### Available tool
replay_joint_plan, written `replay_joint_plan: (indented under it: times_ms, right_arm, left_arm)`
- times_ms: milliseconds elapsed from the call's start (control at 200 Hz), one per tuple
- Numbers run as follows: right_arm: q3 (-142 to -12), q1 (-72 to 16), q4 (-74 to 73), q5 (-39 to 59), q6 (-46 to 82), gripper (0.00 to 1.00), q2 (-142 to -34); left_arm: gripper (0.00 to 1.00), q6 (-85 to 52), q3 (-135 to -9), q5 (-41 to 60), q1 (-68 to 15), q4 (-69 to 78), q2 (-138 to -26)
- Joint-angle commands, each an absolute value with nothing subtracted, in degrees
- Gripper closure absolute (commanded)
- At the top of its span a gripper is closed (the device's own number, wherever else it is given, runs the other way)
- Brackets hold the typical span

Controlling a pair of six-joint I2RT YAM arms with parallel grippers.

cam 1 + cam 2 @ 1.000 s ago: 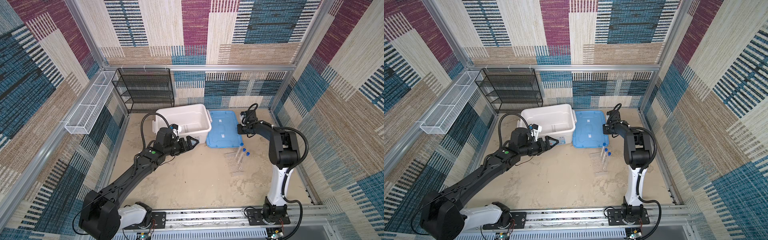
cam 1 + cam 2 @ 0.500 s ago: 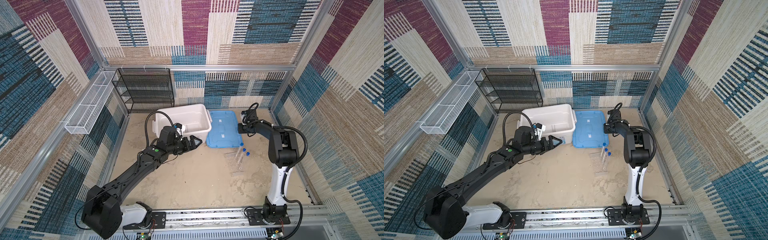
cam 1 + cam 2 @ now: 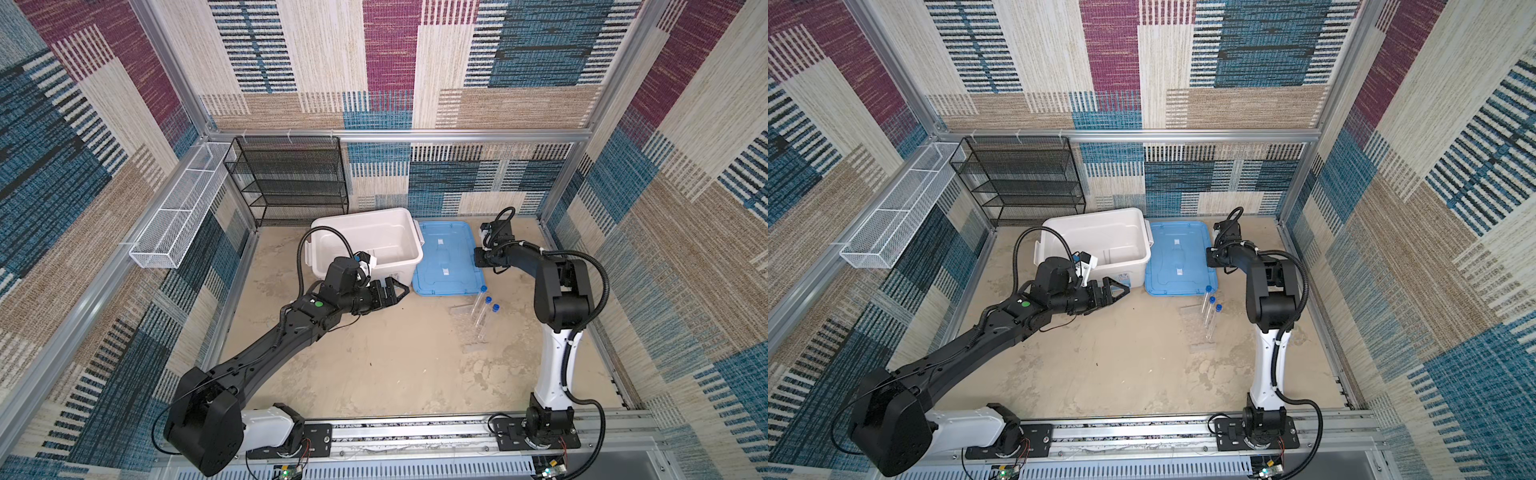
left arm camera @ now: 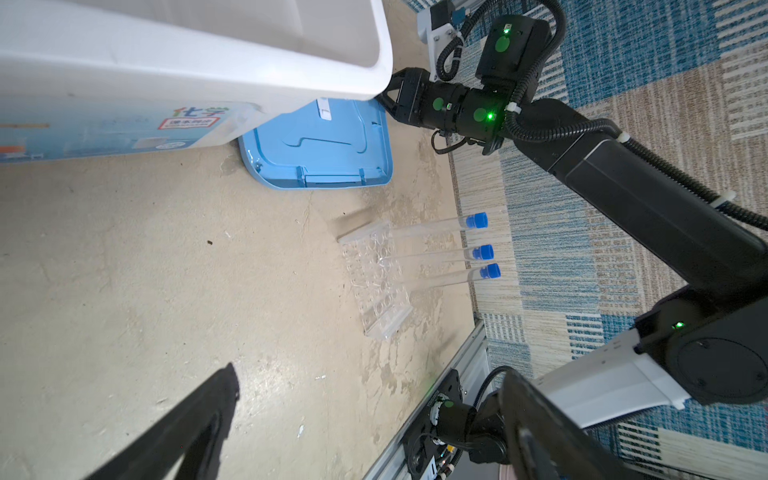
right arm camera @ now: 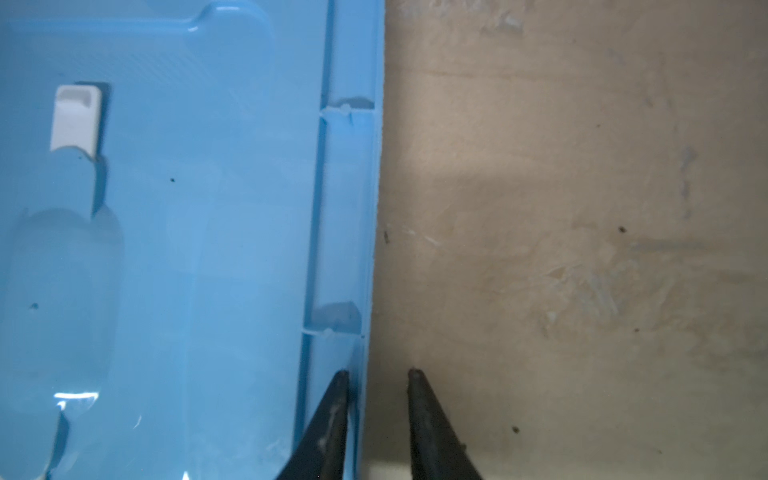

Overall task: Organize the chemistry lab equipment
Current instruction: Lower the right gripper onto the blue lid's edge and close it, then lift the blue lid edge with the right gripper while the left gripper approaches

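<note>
Left gripper: mine, jaws wide apart, empty, beside the white box.
Right gripper: jaws narrowly apart astride the rim of the blue lid, unclamped, probably to shift it.
Three test tubes: on clear rack, ahead of my left gripper.

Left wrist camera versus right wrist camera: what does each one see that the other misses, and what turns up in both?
Only the left wrist camera shows the white box, three blue-capped test tubes lying with their ends at a clear rack, and most of the right arm. Only the right wrist camera shows that arm's two dark fingers close up, slightly apart at the rim of the light-blue lid. Both show that lid and the sandy table.
</note>
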State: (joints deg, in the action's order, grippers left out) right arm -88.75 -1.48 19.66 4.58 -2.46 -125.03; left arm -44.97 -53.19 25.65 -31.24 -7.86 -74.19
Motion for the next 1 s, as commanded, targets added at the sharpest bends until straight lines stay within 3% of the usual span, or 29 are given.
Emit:
replay_joint_plan:
  times_ms: [0, 250, 997]
  right_arm:
    - [-88.00, -1.49, 21.75, 4.29, -2.70, 0.86, -125.61]
    - [-85.90, -1.52, 19.96, 3.74, -2.22, 0.98, -121.22]
    - [-83.85, -1.45, 20.82, -2.31, 0.05, 1.00, -105.03]
  left_arm:
    - [0.00, -45.17, -52.75, 25.14, -31.37, -5.87, -73.77]
    - [0.00, -43.69, -53.10, 24.88, -31.29, -6.87, -73.38]
    - [0.01, -37.77, -61.21, 22.54, -31.28, -14.72, -75.95]
